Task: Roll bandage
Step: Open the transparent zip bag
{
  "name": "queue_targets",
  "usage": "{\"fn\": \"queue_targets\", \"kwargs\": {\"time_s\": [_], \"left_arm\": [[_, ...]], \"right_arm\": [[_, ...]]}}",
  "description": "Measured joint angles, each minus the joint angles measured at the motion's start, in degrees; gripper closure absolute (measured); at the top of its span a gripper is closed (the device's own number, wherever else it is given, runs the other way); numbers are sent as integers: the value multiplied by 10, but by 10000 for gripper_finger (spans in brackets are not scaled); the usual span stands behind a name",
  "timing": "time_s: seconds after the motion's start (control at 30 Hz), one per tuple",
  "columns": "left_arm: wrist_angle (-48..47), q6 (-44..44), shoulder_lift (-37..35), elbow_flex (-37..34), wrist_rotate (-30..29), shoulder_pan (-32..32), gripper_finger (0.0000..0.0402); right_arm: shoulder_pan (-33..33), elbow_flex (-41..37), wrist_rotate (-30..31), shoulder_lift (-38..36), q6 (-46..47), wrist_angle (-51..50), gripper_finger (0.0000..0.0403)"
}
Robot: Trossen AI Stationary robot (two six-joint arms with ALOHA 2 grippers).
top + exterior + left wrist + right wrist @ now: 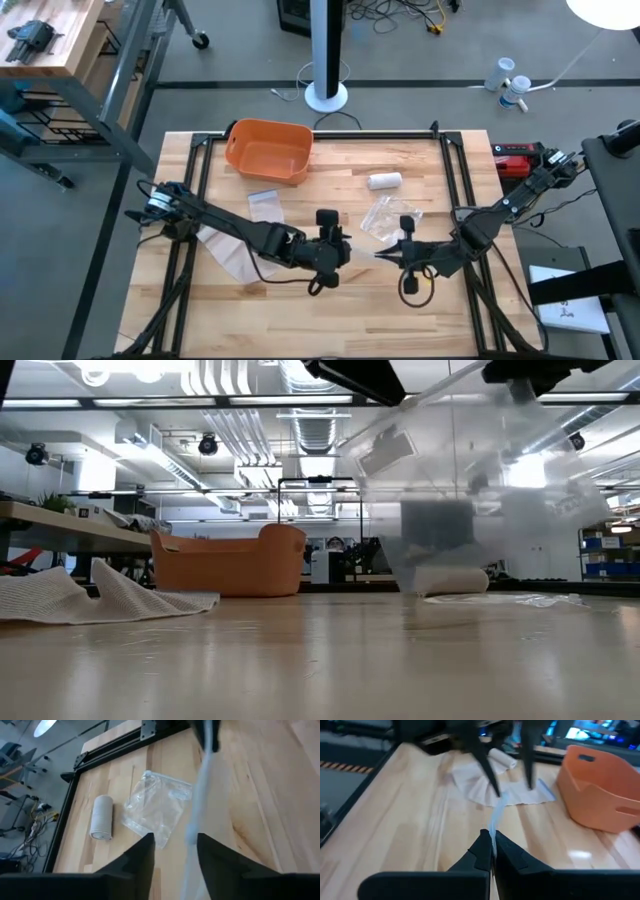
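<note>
A rolled white bandage lies on the far right of the table, also seen in the left wrist view. An unrolled white bandage lies flat on the left. My right gripper is shut on a clear plastic wrapper held above mid-table. The wrapper hangs large and hazy in the low view. My left gripper faces the right one and stands open. The wrapper runs between the left gripper's fingers, close to one of them. My right gripper pinches an edge of the clear wrapper between its two fingertips, coming level from the table's right side. The wrapper is lifted clear of the table and stretches away toward my left gripper. Whether my left gripper's finger touches it, I cannot tell.
A second clear plastic bag lies flat between the rolled bandage and the grippers. An orange basket stands at the far left. An end of the unrolled bandage lies near it. Bare wood stretches along the near edge.
</note>
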Motion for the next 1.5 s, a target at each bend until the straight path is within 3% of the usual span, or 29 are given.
{"fn": "queue_targets", "kwargs": {"time_s": [0.23, 0.77, 0.9, 1.13, 1.5], "left_arm": [[21, -14, 0, 0, 71, 0, 220], [27, -55, 0, 0, 79, 5, 216], [39, -55, 0, -3, 104, 7, 218], [47, -42, 1, -9, 122, 18, 253], [108, 20, 1, -44, 151, 26, 341]], "right_arm": [[7, 24, -8, 0, -16, -51, 403], [18, 44, -8, 0, -18, -77, 403], [19, 44, -8, 0, -19, -78, 403], [19, 44, -7, 0, -20, -78, 403], [19, 44, -7, -1, -24, -61, 403]]}}
